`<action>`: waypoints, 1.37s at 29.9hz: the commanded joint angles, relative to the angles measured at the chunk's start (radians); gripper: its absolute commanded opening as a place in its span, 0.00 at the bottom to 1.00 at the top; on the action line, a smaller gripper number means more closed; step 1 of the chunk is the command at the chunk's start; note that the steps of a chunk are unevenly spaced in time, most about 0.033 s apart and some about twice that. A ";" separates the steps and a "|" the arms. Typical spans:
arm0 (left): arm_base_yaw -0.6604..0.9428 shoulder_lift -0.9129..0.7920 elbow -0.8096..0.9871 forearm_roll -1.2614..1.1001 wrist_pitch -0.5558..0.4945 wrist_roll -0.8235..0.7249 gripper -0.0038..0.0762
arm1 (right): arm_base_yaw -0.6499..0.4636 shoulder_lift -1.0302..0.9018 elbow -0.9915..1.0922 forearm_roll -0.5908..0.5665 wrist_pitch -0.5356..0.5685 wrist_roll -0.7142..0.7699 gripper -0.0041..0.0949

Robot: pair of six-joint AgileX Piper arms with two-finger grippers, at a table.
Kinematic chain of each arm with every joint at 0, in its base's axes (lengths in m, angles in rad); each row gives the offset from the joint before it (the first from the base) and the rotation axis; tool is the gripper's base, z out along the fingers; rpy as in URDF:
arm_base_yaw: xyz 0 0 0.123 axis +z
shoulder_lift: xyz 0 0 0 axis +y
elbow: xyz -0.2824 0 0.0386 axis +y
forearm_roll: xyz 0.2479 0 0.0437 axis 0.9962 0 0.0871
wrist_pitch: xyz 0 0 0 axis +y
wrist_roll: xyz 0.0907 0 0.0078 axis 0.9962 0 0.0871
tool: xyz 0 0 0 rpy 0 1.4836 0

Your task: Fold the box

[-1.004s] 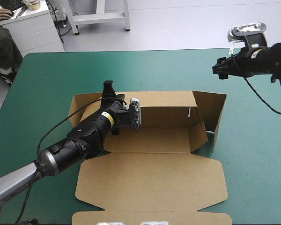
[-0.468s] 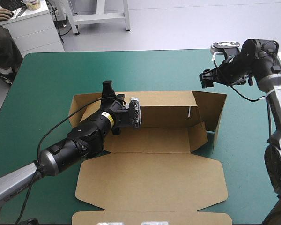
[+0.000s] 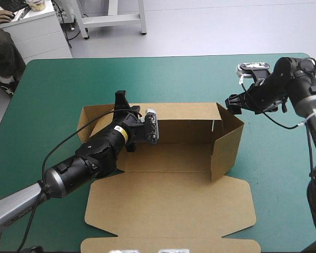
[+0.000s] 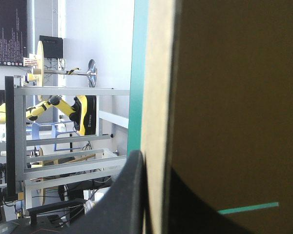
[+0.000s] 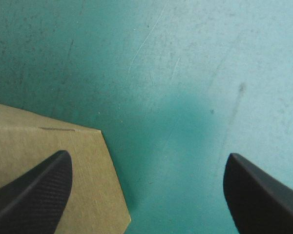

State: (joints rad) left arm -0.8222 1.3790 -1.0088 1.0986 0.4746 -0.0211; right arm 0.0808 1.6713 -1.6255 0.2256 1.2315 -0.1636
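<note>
The brown box point(image 3: 168, 205) lies mid-table with its back wall point(image 3: 184, 124) raised and its lid flat toward the near edge. My left gripper point(image 3: 122, 101) is at the left end of the back wall. In the left wrist view that gripper point(image 4: 154, 163) is shut on the board's edge point(image 4: 158, 97), one black finger on each side. My right gripper point(image 3: 233, 101) is at the top of the right end wall point(image 3: 229, 139), which splays outward. In the right wrist view it point(image 5: 147, 156) stands open, a corner of the board point(image 5: 49, 141) by one finger.
The teal-green cover point(image 3: 68, 84) shows bare beyond the box and to both sides. The lid's front flap point(image 3: 168, 245) reaches the table's near edge. A white cabinet point(image 3: 37, 31) stands past the far left corner.
My right arm came down and left to the box's right end. The right end wall, splayed further outward earlier, has swung inward. The left arm has not moved.
</note>
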 commanded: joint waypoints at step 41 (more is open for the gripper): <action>-0.005 -0.015 -0.019 -0.028 0.029 -0.061 0.04 | -0.038 -0.351 0.526 0.538 -0.163 -0.700 0.83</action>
State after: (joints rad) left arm -0.8222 1.3801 -1.0088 1.1029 0.4865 -0.0506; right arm 0.0288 1.3325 -1.0756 0.6470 1.0720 -0.8134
